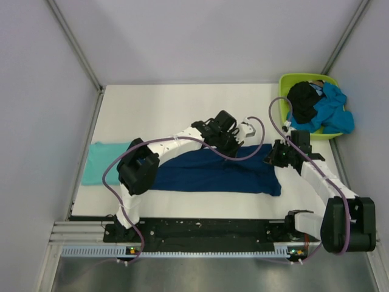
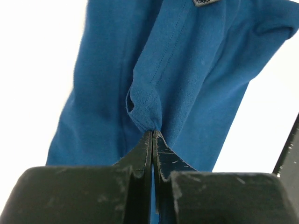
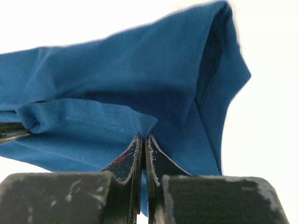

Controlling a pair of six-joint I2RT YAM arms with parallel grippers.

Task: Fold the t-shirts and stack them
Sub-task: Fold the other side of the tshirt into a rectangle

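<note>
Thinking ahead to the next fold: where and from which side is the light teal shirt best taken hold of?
Probably by a corner of its left edge, from straight above. The teal shirt lies flat on the table, so only edges offer a pinch, and its right end is hidden behind the left arm.

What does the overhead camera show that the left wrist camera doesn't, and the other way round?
Only overhead: the teal shirt at the far left, the green tub at the far right, and most of the right gripper. Only left wrist: the left gripper shut on a stitched hem fold. Both: the dark blue shirt and the tip of the right gripper.
</note>
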